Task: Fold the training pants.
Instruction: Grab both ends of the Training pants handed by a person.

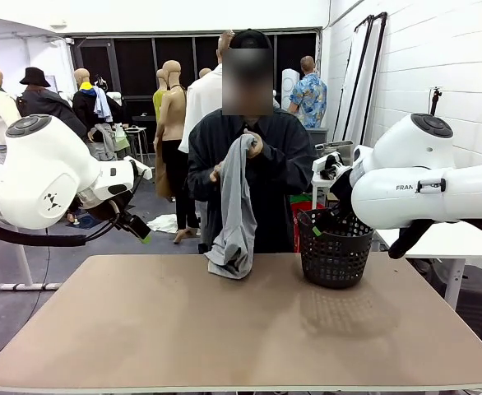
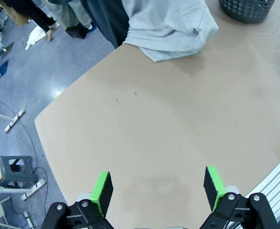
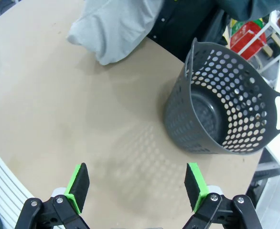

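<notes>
You're at the very start of the fold. The light grey soft jersey training pants [image 1: 234, 210] hang bunched from the person's hands [image 1: 252, 146] at the far side. Their lower end is slumped on the tan flat-topped bench [image 1: 224, 329] at about twelve o'clock from its middle, and nothing lies flat yet. The black plastic mesh basket [image 1: 336, 247] stands upright at roughly two o'clock, near the pants but not touching them. Your left tool [image 2: 157, 183] hovers above bare bench with its green pads spread wide and nothing between them. Your right tool [image 3: 137, 183] is equally wide open and empty, with the basket at its one o'clock and the pants at eleven. I judge that the garment must first be spread out on the bench, so wait for it to be laid down, then bring each tool low to an outer edge. Which end is the waistband cannot be told from the bunch. Keep your right arm clear of the basket.
</notes>
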Available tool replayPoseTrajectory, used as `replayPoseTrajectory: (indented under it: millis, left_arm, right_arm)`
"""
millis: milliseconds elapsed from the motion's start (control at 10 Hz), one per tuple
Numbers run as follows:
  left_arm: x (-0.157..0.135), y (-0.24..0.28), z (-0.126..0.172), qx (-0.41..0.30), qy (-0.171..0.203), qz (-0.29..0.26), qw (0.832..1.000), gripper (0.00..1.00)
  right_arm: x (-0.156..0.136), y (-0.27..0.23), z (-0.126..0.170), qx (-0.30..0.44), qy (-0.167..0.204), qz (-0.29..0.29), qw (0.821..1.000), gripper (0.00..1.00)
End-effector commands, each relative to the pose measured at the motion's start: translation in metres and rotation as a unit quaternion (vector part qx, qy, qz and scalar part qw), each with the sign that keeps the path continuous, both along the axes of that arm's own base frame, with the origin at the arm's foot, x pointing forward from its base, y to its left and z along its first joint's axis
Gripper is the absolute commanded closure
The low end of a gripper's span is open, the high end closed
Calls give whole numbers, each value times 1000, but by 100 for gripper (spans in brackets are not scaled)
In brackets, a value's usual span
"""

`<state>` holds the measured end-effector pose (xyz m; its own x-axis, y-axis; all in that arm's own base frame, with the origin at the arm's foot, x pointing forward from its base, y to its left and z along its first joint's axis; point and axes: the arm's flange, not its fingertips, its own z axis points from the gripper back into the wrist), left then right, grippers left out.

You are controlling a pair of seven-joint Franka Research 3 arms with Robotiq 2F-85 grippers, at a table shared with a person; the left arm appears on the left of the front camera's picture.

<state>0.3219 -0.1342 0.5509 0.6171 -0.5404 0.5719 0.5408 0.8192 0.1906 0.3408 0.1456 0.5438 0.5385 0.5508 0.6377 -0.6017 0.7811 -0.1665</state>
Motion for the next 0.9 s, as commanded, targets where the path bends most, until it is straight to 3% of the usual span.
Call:
replayPoseTrajectory:
  millis: [0,800]
  left_arm:
    - [-1,0,-1,-2,2,-4,1000,0]
    - [-1,0,-1,-2,2,-4,1000,0]
  right_arm:
    - [0,1,0,1,-1,2,1000,0]
    - [0,1,0,1,-1,2,1000,0]
